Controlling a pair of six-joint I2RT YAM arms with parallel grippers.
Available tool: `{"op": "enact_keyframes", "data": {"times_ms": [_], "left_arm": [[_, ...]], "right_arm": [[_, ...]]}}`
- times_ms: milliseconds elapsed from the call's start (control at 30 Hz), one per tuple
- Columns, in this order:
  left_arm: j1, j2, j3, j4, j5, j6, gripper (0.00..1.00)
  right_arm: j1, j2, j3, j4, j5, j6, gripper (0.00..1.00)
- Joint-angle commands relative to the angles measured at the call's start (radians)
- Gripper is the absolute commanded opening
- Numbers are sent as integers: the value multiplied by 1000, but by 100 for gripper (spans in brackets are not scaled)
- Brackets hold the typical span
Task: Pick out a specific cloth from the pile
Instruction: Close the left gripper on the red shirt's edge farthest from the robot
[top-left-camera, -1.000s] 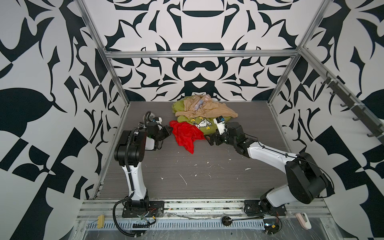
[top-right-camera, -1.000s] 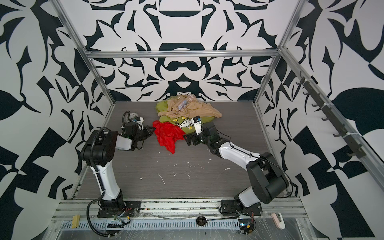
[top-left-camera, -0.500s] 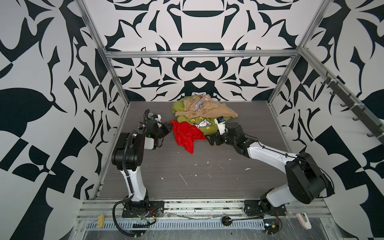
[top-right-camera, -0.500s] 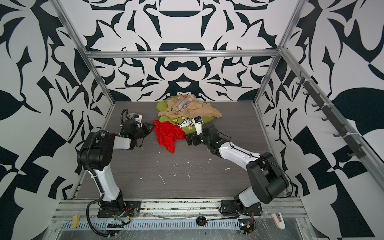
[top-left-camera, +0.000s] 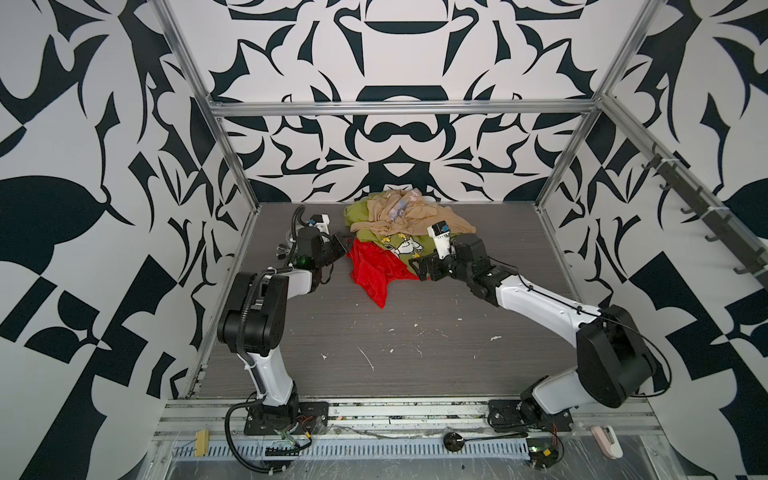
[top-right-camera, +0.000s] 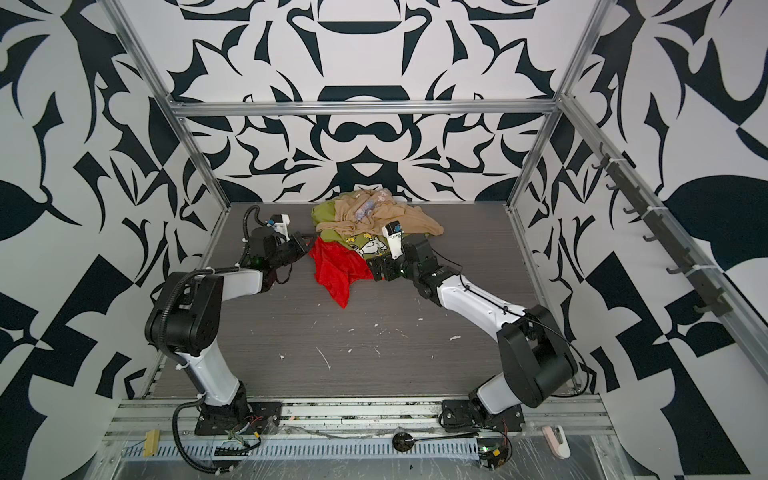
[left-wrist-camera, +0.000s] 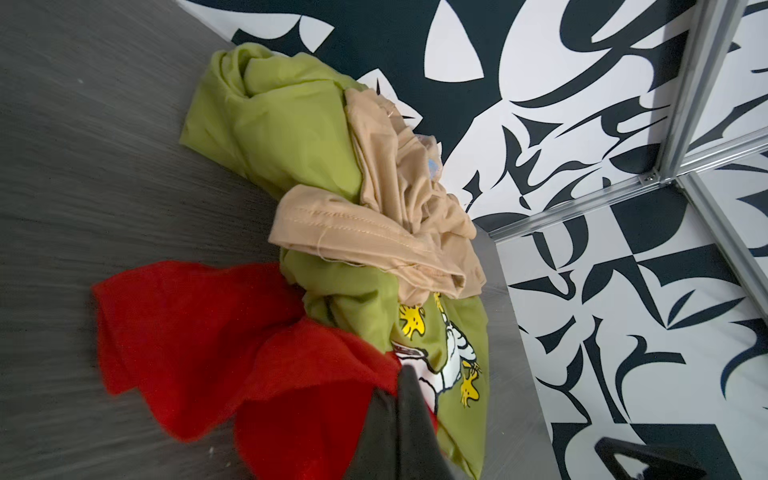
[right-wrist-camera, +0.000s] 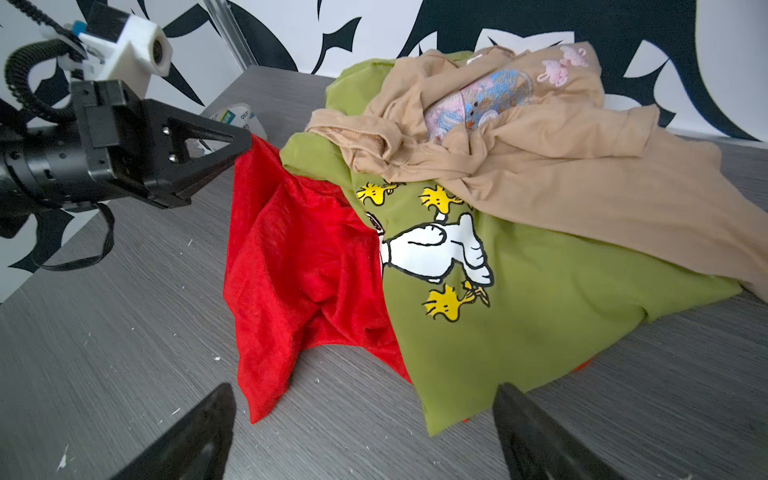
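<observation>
The red cloth (top-left-camera: 374, 272) (top-right-camera: 334, 272) lies crumpled on the grey table against the left front of the pile, partly under the olive-green cartoon shirt (top-left-camera: 401, 247) (right-wrist-camera: 519, 316). A beige garment (top-left-camera: 409, 218) (right-wrist-camera: 582, 187) tops the pile. My left gripper (top-left-camera: 346, 250) (top-right-camera: 309, 246) is shut on the red cloth's upper left corner, which rises to a peak at the fingertips (right-wrist-camera: 248, 141). In the left wrist view, red fabric (left-wrist-camera: 199, 332) wraps the closed left gripper (left-wrist-camera: 401, 374). My right gripper (top-left-camera: 417, 268) (right-wrist-camera: 363, 390) stands open, well above the table at the pile's front edge, holding nothing.
The pile sits near the patterned back wall (top-left-camera: 399, 166). A small white labelled object (right-wrist-camera: 237, 118) lies behind the left gripper. White scraps (top-left-camera: 365, 357) dot the table's front half. Aluminium frame posts (top-left-camera: 232, 158) stand at the back corners.
The left arm has raised its gripper, which stays shut at the red cloth's corner. The right arm has barely moved.
</observation>
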Motion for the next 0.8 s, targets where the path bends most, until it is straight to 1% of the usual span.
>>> {"op": "enact_keyframes", "data": {"times_ms": [0,200,333,600,767], "left_arm": [[-10,-57,42,-20,12,30,0],[-27,-75,82,-37,77,43,0],[-32,-90,89,-33,94,50,0],[-31,-91,127,30,187,40,0],[-31,-113,135,48,212,24,0]], "right_arm": [[6,-37,55,-12,6,22,98],[6,-35,78,-14,-2,38,97],[6,-38,67,4,2,39,94],[6,-52,26,70,0,32,95],[6,-56,22,80,-6,14,94]]}}
